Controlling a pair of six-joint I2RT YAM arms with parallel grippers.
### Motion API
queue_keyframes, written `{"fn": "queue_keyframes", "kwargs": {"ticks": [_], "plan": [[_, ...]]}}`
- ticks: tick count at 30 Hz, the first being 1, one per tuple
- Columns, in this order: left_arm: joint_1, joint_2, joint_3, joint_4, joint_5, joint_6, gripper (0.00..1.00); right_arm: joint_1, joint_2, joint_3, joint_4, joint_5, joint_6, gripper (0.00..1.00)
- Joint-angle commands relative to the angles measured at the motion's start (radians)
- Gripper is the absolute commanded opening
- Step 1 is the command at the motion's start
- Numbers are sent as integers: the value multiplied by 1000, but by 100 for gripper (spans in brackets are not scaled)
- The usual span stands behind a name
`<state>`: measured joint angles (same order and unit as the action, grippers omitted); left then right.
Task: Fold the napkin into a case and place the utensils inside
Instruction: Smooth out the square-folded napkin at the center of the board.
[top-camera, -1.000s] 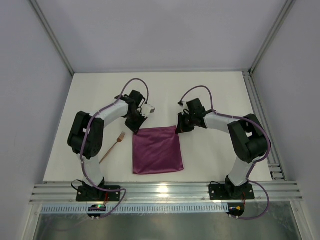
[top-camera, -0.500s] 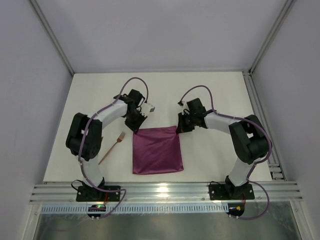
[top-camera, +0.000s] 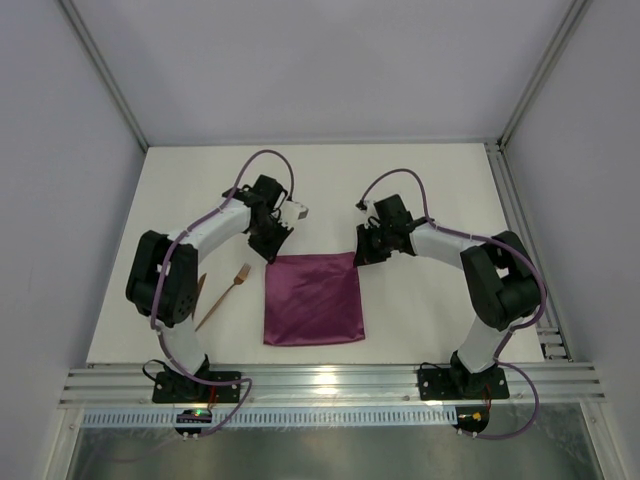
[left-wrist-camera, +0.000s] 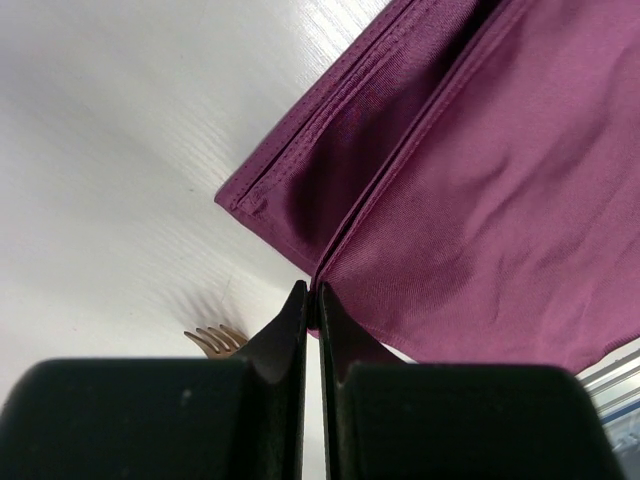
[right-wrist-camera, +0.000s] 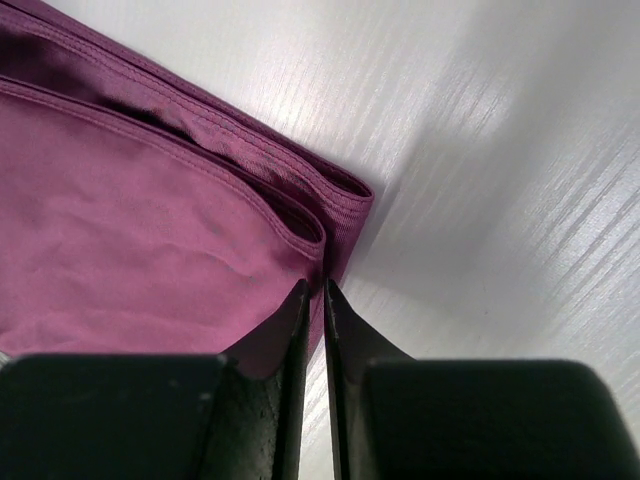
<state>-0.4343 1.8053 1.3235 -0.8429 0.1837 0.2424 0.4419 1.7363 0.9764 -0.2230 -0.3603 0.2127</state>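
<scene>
Left fingers (top-camera: 269, 254) and right fingers (top-camera: 360, 256) meet the two far corners of the napkin (top-camera: 312, 300) in the top view. The plum cloth lies flat on the white bench (top-camera: 430, 180) between the arms, as a near-square. A copper fork (top-camera: 225, 297) lies on the bench to its left, apart from it. This view alone shows the whole layout. It is too distant to show whether the fingers are apart or together.

Left wrist view: the fingers are pressed together, apparently on the corner of the napkin's upper layer. A hemmed lower layer shows beyond it, so the cloth is folded at least once. The fork's tines peek out beside the fingers.

Right wrist view: a thin slit separates the fingers at the other corner, where stacked layers also show. Whether they grip the cloth cannot be told.

Judged from this, the task is early: the napkin is not yet a narrow case, and the fork is not yet inside.
</scene>
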Motion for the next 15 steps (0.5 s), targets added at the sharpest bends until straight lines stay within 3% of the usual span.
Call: {"fn": "queue_keyframes", "kwargs": {"ticks": [1, 6, 15], "plan": [[9, -1, 29, 2, 16, -11, 0, -2, -4, 44, -13, 15, -13, 14], [9, -3, 26, 2, 17, -6, 0, -2, -23, 38, -9, 11, -6, 21], [9, 3, 23, 4, 16, -6, 0, -2, 6, 68, 13, 14, 4, 24]]}}
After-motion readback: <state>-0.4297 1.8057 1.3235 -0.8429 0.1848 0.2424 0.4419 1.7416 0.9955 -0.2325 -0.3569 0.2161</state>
